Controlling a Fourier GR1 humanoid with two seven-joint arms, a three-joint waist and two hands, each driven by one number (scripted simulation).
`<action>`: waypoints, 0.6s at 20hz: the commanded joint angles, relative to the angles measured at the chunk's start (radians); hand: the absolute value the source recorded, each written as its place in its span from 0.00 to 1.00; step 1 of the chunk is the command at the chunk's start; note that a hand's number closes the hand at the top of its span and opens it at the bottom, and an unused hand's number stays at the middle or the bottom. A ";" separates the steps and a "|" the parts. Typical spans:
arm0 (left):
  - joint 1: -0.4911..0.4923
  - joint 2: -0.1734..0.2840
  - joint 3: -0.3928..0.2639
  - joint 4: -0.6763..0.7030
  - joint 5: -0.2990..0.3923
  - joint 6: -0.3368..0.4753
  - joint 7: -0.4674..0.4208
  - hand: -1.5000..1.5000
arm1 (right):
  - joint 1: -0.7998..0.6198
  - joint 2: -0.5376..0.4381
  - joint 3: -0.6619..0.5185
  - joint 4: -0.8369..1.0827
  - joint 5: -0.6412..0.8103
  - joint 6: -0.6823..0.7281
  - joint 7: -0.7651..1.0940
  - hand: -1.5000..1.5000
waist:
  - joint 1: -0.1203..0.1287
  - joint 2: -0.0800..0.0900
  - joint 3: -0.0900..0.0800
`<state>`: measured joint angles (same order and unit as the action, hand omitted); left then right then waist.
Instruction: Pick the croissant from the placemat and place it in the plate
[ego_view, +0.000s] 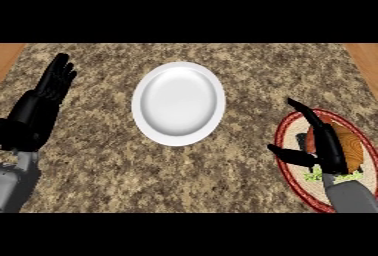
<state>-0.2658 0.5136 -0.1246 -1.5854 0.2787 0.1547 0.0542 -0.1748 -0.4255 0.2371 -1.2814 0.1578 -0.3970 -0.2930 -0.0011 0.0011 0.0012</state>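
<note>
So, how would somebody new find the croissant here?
Look at the right side of the granite counter, at the oval placemat with the red border. The croissant lies on it, orange-brown, under the right hand; the white plate is apart.

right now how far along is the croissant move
Nothing is delivered yet: the white round plate holds nothing. In hand: the right hand is over the brown croissant on the red-rimmed oval placemat, fingers spread. Left: grasp, carry, place. The left hand rests open at left.
</note>
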 joint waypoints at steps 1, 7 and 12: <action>0.003 -0.036 0.008 0.047 -0.027 -0.028 -0.045 0.50 | -0.023 -0.042 -0.044 -0.063 0.054 -0.021 0.037 0.00 | -0.004 -0.002 -0.002; 0.021 -0.023 -0.005 -0.013 -0.022 -0.018 0.015 0.50 | -0.040 -0.273 0.032 -0.236 0.238 0.123 0.511 0.00 | -0.013 -0.013 -0.008; -0.009 -0.036 0.006 0.007 -0.027 -0.010 0.003 0.50 | -0.092 -0.384 0.093 -0.247 0.286 0.377 0.807 0.00 | -0.010 -0.008 -0.009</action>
<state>-0.2668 0.4941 -0.1128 -1.5824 0.2607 0.1340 0.0602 -0.2371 -0.7269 0.2920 -1.4884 0.4102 -0.1798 0.3009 -0.0075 -0.0068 -0.0063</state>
